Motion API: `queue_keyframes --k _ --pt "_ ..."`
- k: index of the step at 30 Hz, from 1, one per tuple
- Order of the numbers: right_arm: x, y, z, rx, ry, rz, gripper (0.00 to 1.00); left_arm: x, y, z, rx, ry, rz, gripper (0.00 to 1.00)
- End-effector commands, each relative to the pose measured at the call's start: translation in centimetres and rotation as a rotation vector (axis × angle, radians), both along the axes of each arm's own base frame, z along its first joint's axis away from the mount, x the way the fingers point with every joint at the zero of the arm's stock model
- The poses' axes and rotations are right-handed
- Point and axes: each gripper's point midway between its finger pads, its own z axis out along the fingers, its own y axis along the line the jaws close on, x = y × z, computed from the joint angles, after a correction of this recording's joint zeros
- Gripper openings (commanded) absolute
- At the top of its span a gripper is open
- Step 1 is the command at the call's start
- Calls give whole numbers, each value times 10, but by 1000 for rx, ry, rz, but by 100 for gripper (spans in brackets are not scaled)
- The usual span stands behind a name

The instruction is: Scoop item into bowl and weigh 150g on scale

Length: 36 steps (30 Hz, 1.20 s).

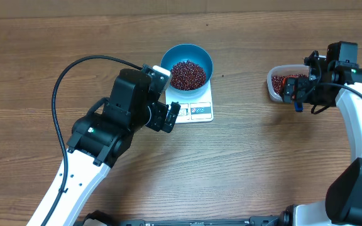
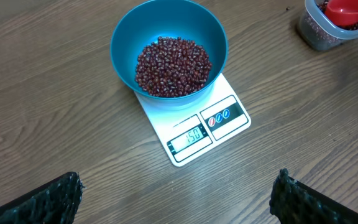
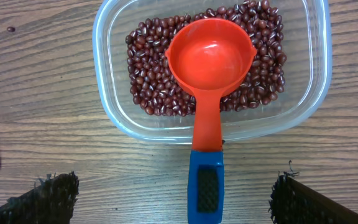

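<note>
The blue bowl (image 1: pixel 187 58) (image 2: pixel 126 50) stands on the white scale (image 1: pixel 200 110) (image 2: pixel 229 102), holding a heap of red-brown beans (image 1: pixel 188 75) (image 2: pixel 173 65). The scale's display (image 2: pixel 187 136) shows 150. My left gripper (image 1: pixel 172 117) (image 2: pixel 176 193) hovers open just in front of the scale, touching nothing. More beans (image 3: pixel 151 68) fill a clear tub (image 1: pixel 275 81) (image 3: pixel 107 93). A red scoop (image 3: pixel 211 59) with a blue handle (image 3: pixel 205 186) rests in the tub, its handle sticking out over the rim. My right gripper (image 1: pixel 296 95) (image 3: pixel 176 196) stands open around that handle, its fingers (image 3: pixel 58 196) well apart from it.
The tub with the red scoop (image 2: pixel 347 11) sits at the far right of the wooden table (image 1: pixel 263 163). A stray bean (image 3: pixel 10 28) lies on the wood left of the tub. The left arm's black cable (image 1: pixel 58 94) loops over the left side.
</note>
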Motion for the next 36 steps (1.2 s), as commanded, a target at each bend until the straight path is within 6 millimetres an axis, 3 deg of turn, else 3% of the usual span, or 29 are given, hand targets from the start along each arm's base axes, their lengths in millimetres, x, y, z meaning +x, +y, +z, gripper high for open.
queue_keyframes --k 1,11,25,36 --pt "1 0 1 -1 -8 7 100 0 1 -4 9 7 9 100" --pt "1 0 1 -1 -8 7 100 -9 8 -10 11 12 16 100" --pt "1 0 1 -1 -8 7 100 -46 52 -28 -84 10 84 100" --pt "1 0 1 -1 -8 7 100 -53 87 -13 -189 -269 179 100"
